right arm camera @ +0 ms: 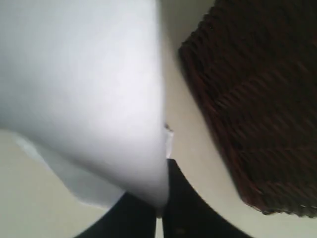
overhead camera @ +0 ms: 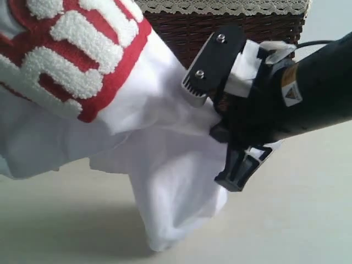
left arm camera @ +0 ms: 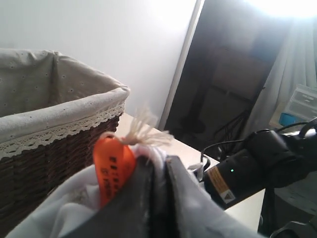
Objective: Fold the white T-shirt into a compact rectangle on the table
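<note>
- Up off the table (overhead camera: 308,220), the white T-shirt (overhead camera: 165,148) hangs bunched between the two arms. It fills the left and middle of the exterior view.
- Its fuzzy white lettering (overhead camera: 71,60), edged in red, sits at the upper left of that view, tilted and partly cut off by the frame.
- One loose fold droops to a point close above the table, over its own soft shadow. Whether the tip touches the surface cannot be told.
- The right tool (right arm camera: 162,210) is clenched on an edge of the shirt; in the right wrist view white cloth spreads out from between its dark fingers.
- The left tool (left arm camera: 159,191) is likewise clamped on shirt fabric, right beside the orange tag (left arm camera: 114,166). A frayed pale cord (left arm camera: 143,130) sticks up above the tag.
- A dark brown wicker basket (overhead camera: 231,30) stands on the table behind the shirt. It has a white lace trim (overhead camera: 220,5) along the rim and a pale cloth lining (left arm camera: 44,79) inside.
- The right arm (left arm camera: 252,163) shows in the left wrist view, black with a yellow warning label, well apart from the basket.
</note>
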You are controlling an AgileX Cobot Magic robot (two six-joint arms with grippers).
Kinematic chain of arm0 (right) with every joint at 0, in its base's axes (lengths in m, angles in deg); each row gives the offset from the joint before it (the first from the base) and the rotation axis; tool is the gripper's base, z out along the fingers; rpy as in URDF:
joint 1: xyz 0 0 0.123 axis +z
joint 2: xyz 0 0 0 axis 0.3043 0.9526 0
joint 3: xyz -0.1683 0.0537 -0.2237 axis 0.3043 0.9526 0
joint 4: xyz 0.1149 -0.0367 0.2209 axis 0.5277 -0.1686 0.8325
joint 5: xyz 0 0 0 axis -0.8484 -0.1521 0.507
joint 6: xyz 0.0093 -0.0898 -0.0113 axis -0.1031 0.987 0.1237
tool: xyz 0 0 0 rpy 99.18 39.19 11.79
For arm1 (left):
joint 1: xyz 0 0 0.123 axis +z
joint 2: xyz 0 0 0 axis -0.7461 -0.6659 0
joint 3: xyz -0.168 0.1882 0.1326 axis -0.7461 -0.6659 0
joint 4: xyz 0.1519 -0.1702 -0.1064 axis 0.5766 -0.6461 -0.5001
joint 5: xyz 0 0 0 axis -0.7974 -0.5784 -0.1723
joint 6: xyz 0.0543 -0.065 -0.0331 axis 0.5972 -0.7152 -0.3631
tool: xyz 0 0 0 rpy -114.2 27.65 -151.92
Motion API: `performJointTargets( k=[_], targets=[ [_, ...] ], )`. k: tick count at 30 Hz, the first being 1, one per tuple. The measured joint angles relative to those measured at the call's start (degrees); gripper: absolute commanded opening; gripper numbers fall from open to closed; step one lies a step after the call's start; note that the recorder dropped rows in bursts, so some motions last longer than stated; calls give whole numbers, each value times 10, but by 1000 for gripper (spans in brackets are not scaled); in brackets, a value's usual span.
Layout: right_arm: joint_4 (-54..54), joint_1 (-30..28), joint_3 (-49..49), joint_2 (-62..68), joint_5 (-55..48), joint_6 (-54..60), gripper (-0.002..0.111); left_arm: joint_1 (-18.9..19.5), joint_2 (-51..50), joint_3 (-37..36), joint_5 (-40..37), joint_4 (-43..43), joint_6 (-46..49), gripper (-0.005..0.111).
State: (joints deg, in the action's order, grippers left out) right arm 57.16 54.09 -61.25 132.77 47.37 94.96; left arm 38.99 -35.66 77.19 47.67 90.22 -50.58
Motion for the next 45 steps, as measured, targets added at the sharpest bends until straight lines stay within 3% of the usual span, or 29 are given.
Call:
performJointTargets(
  k=[6, 15, 17, 19, 24, 26, 28, 30, 32, 33, 35, 36, 38, 42, 45],
  targets=[
    [-163, 0, -27, -90, -23, -100, 0, 0, 1, -19, -33, -5, 4, 0],
    [-222, 0, -106, -134, -48, -120, 0, 0, -53, -143, -148, -7, 56, 1],
    [-222, 0, -106, -132, -67, -121, 0, 0, -67, -162, -166, -7, 78, 8],
    [-222, 0, -106, -119, -101, -121, 0, 7, -86, -184, -188, -7, 103, 27],
    [-189, 0, -106, -101, -108, -121, 0, 41, -96, -178, -196, -10, 104, 48],
    [-186, 0, -106, -101, -108, -121, 0, 52, -96, -168, -158, -11, 93, 53],
    [-186, 0, -106, -101, -108, -120, 0, 49, -97, -167, -63, -14, 98, 53],
    [-185, 0, -106, -101, -108, -120, 0, 5, -100, -181, 29, -15, 143, 53],
    [-185, 0, -106, -99, -108, -120, 0, -52, -102, -209, 43, -15, 189, 53],
    [-184, 0, -106, -96, -107, -120, 0, -125, -109, -248, -3, -13, 217, 53],
    [-184, 0, -106, -93, -107, -120, 0, -207, -124, -276, -83, -12, 239, 53],
    [-184, 0, -106, -92, -107, -120, 0, -276, -144, -289, -138, -11, 251, 53],
    [-184, 0, -106, -91, -105, -121, 0, -365, -184, -294, -213, -11, 261, 53],
    [-184, 0, -106, -91, -103, -124, 0, -492, -292, -267, -285, -12, 291, 53],
    [-184, 0, -106, -91, -103, -125, 0, -526, -344, -241, -313, -12, 318, 53]
  ],
)
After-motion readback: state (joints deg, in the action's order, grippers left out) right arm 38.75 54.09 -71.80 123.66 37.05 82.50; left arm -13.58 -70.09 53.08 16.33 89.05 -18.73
